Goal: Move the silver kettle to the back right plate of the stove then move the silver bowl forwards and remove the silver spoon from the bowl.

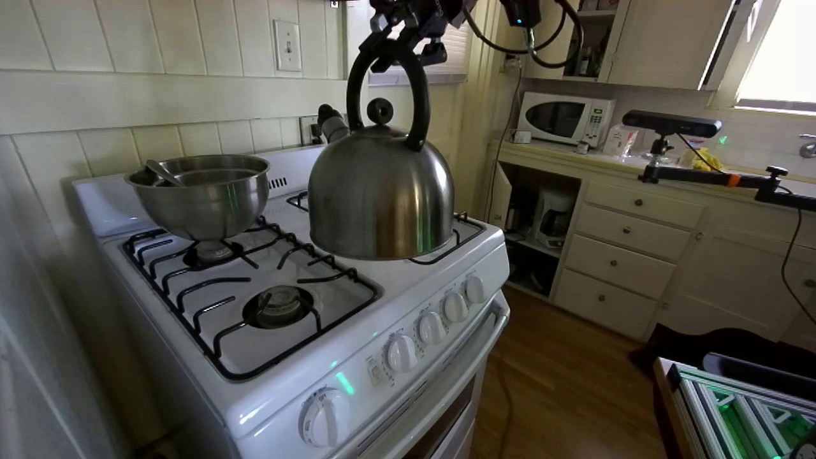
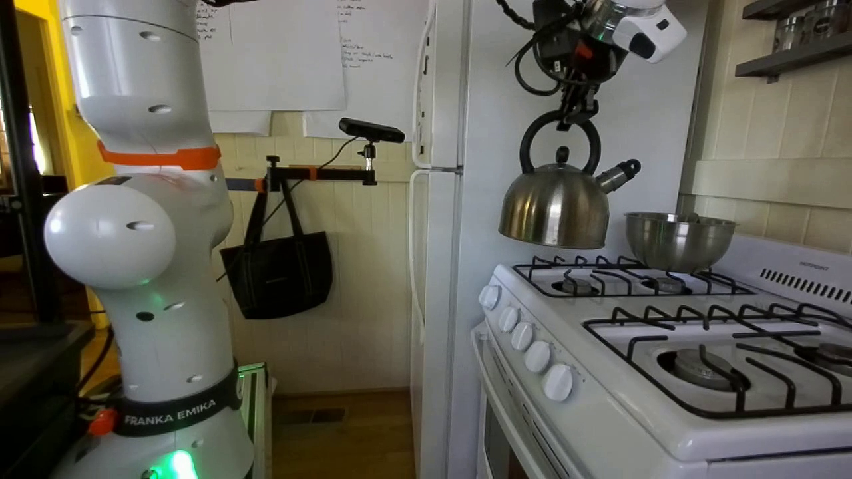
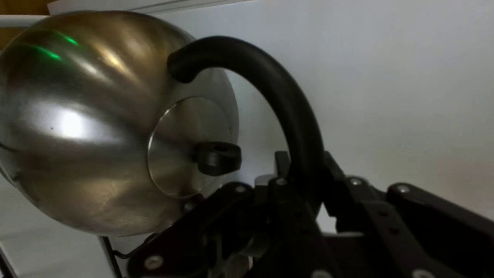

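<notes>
Black and very near, the tool [image 3: 305, 160] fills the lower middle and lower right of the wrist view. Its two fingers [image 3: 282, 164] are brought together so far that only the thickness of the handle [image 3: 274, 87] is between them. One finger is on each side, and so the tool has hold of the silver kettle [image 3: 96, 135] by this arched black handle. The round body of the kettle fills the left part of the same view, with its lid [image 3: 185, 127] and small knob [image 3: 218, 158] turned towards the middle.

In an exterior view the white stove [image 2: 639, 392] takes the lower right of the frame. The back right plate of the stove [image 2: 832, 354] is close to the camera there, at the right edge, and the frame cuts it. Farther away, in the upper right, the kettle hangs from the tool nearly upright, its base apart from the stove.

Beyond the kettle, left of the middle in an exterior view, the silver bowl [image 1: 210, 207] stands over a rear burner [image 1: 213, 250]. The silver spoon [image 1: 166, 173] leans inside it, with the end of its handle near the left side of the rim; its lower end is hidden.

Behind these things, a tall white refrigerator [image 2: 652, 113] rises right of the middle in an exterior view. Farthest off, a white microwave oven [image 1: 556, 118] is in the upper right of an exterior view.
</notes>
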`<state>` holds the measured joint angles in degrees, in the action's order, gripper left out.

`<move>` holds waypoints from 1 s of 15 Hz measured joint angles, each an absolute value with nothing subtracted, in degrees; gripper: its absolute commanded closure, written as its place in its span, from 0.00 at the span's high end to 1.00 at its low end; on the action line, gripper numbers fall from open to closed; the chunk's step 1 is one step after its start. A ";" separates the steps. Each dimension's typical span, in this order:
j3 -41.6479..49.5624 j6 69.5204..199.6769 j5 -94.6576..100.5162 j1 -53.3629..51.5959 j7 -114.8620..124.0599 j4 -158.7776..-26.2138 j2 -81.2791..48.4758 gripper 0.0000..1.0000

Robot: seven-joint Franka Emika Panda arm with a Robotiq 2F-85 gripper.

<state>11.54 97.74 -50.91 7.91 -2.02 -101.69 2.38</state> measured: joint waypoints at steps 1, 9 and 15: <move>12.06 96.26 -52.36 8.60 -1.12 -99.93 1.23 0.06; 13.65 94.32 -55.89 13.21 10.13 -84.37 -9.16 0.22; 13.39 98.75 -56.48 13.70 12.50 -82.72 -11.68 0.06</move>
<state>13.39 98.75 -56.48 13.70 12.50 -82.72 -11.68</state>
